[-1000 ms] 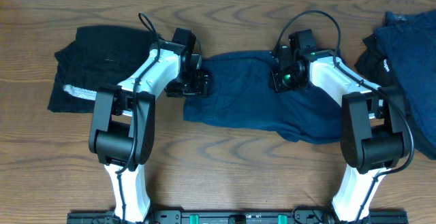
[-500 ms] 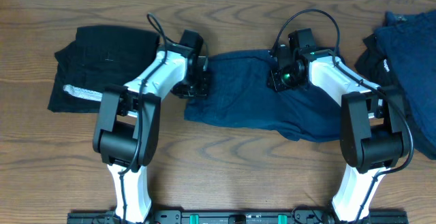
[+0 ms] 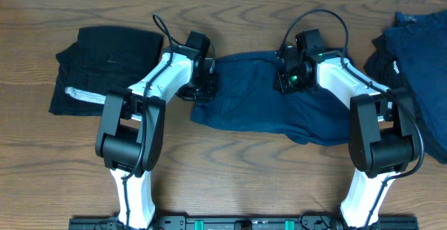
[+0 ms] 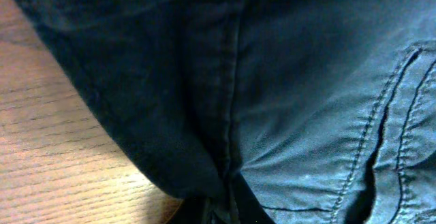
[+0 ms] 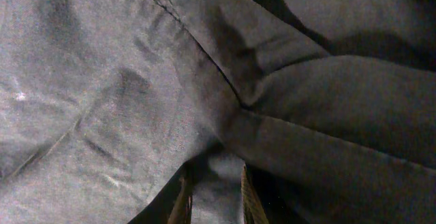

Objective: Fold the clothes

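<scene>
A plain navy garment [image 3: 255, 101] from the clothes lies spread at the table's middle. My left gripper [image 3: 204, 89] sits at its left edge and is shut on it. In the left wrist view the cloth [image 4: 293, 101] bunches into the dark fingers [image 4: 221, 210] at the bottom, beside a seam. My right gripper [image 3: 287, 82] rests on the garment's upper right part. In the right wrist view a fold of the cloth [image 5: 218, 183] lies loosely between the two fingers [image 5: 182, 200].
A black garment [image 3: 105, 66] with a whitish-grey band [image 3: 84, 94] lies at the left. Another navy piece [image 3: 419, 55] over black cloth lies at the right edge. Bare wooden table [image 3: 230, 167] runs along the front, between the arm bases.
My left gripper has shifted slightly right onto the garment's left edge and shut on it. The right arm has barely moved and its gripper has opened slightly.
</scene>
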